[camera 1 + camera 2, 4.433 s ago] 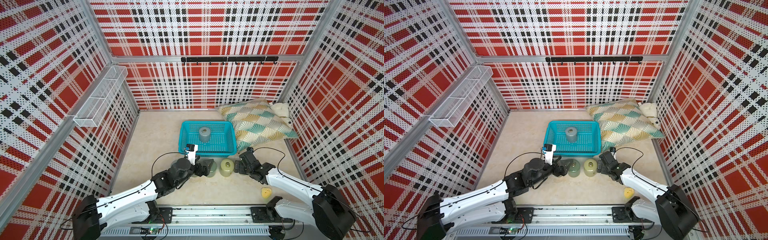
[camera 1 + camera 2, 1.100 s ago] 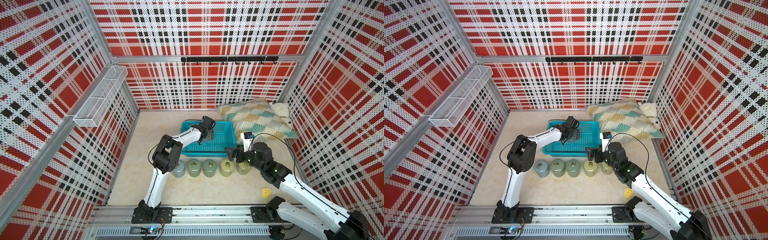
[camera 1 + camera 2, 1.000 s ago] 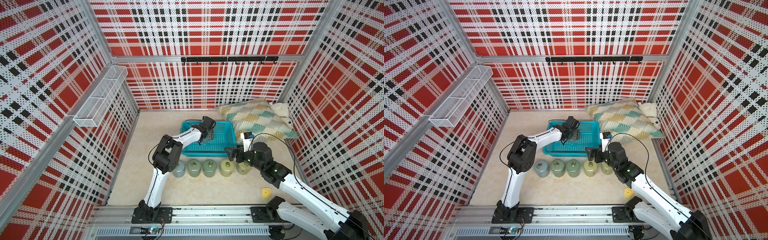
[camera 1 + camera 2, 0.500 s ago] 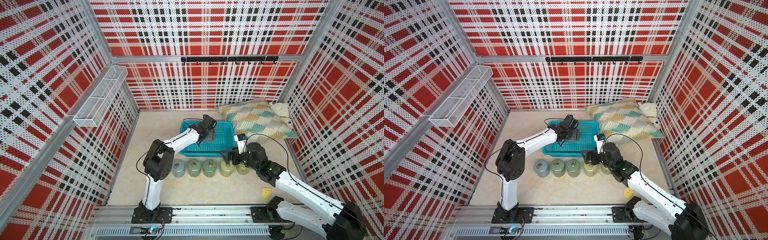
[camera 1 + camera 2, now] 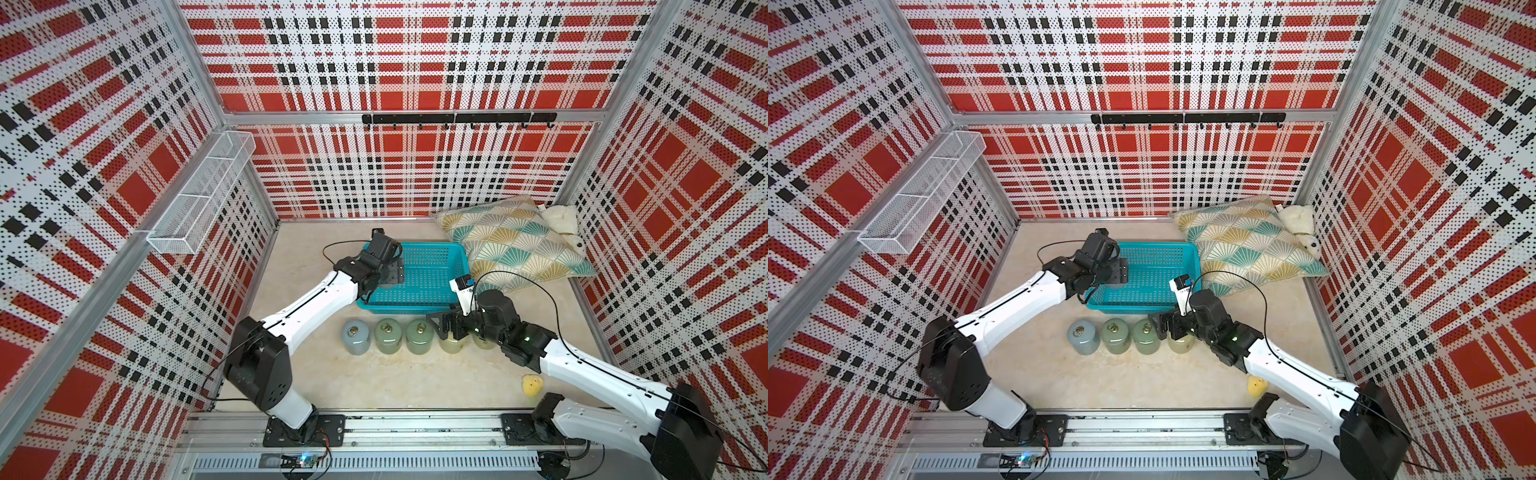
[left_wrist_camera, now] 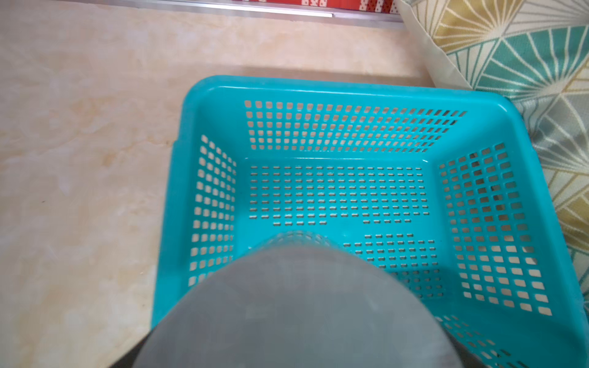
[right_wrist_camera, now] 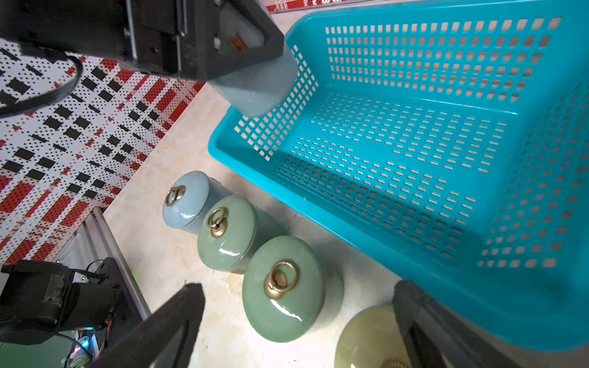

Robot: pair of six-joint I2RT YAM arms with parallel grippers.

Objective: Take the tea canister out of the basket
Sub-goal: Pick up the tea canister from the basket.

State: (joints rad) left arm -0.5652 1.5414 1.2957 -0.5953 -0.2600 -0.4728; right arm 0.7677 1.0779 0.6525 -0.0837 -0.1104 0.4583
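The left gripper (image 5: 1117, 272) is clamping the upper part of the grey-blue tea canister (image 7: 258, 86), its jaws spread wide around it. It is holding the canister upright over the end wall of the turquoise basket (image 6: 350, 92), whose perforated bottom is showing beneath the gripper. The left arm is stretching forward with its wrist bent downward, while the right gripper (image 5: 451, 328) is hovering with jaws wide apart over a yellowish canister (image 5: 451, 345) in the row of canisters (image 5: 387, 336) standing just in front of the basket.
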